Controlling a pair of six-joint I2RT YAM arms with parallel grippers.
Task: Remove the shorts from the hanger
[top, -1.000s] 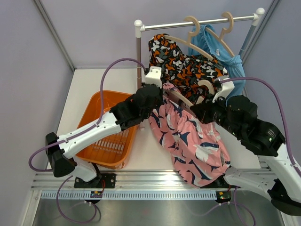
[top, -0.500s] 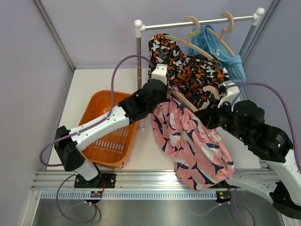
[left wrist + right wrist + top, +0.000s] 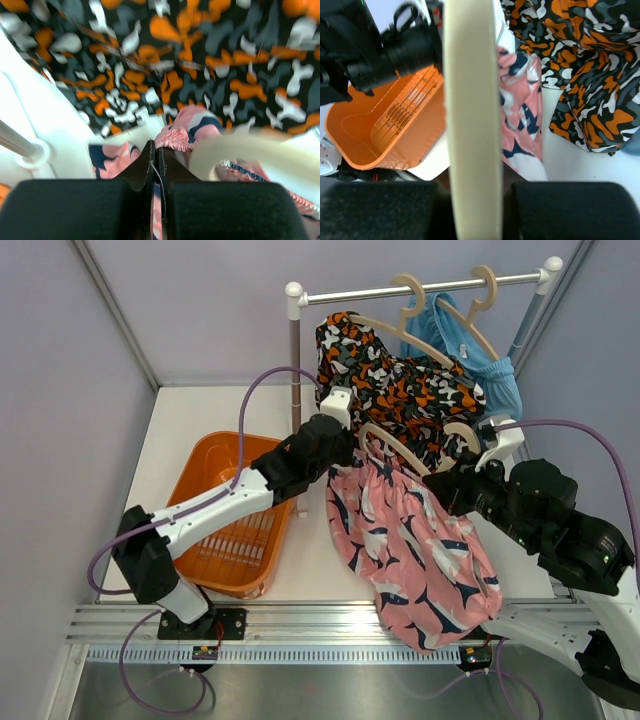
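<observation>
Left gripper (image 3: 155, 152) is shut on the pink shorts' (image 3: 420, 550) waistband; hanger (image 3: 470, 100) is clamped by right gripper (image 3: 475, 200), at 4 o'clock.

Soft matt cloth vs. smooth plastic
Thin matt fabric on pink shorts (image 3: 415, 550) & black shorts (image 3: 400, 390) (waistband ruched, rough-ish); hanger (image 3: 470, 125) smooth, semi-matt; basket (image 3: 215, 530) glossy plastic.

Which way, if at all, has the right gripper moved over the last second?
Yes. The right gripper, shut on the hanger, has moved rightward and toward the near edge, away from the rack post.
</observation>
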